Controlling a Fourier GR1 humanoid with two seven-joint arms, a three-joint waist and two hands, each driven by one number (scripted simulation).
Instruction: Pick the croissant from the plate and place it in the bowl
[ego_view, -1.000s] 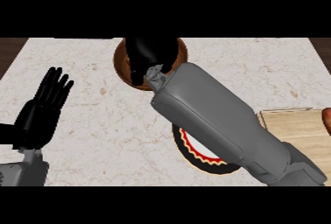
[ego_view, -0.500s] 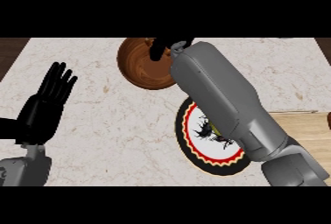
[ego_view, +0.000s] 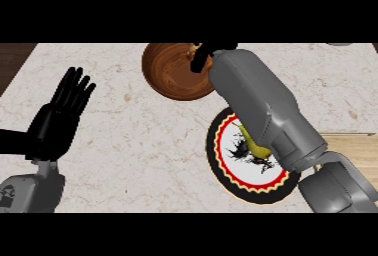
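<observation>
At the counter's far edge, the right hand (ego_view: 209, 51), grip unclear, hovers over the bowl (ego_view: 171, 74); a yellow-green pear still lies on the plate (ego_view: 230, 172).

My one head view looks steeply down, close over the counter (ego_view: 148, 150), forearms entering at 6 o'clock, bowl (ego_view: 173, 75) toward 12.

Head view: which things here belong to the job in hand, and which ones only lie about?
Job:
- brown wooden bowl
- round plate with black rim and red zigzag band
- yellow-green pear, on the plate
- right robot hand, at the bowl's far rim

Lying about:
- light wooden board, right edge
- left robot hand, open, resting at the left
</observation>
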